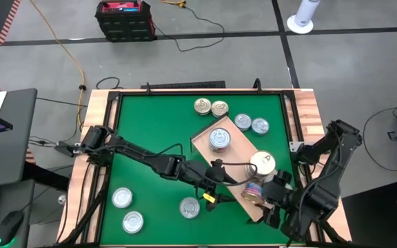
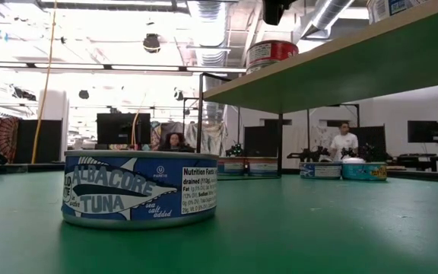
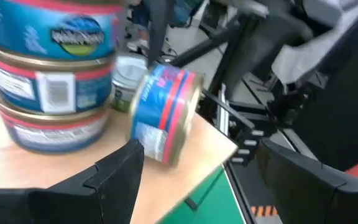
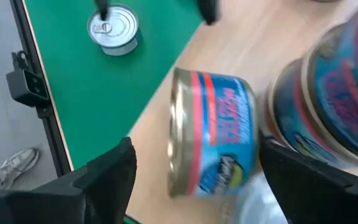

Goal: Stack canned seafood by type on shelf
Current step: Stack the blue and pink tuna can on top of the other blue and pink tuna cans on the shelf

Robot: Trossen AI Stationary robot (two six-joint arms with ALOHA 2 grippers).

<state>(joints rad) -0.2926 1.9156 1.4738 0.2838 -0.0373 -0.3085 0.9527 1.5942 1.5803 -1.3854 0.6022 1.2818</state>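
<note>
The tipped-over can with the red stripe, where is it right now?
The tipped can lies on its side near the shelf edge, beside the three-can stack, between the open left pincer and open right pincer.

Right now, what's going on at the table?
Both arms are at the near-right end of the shelf, sorting tins. A blue-and-red can sits tipped on its edge on the board between the open right gripper and open left gripper, beside a stack of matching cans. Neither holds it. Other tins wait on the green mat.

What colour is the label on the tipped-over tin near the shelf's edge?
Blue with red bands on the tipped round tin; right wrist view shows it best.
</note>
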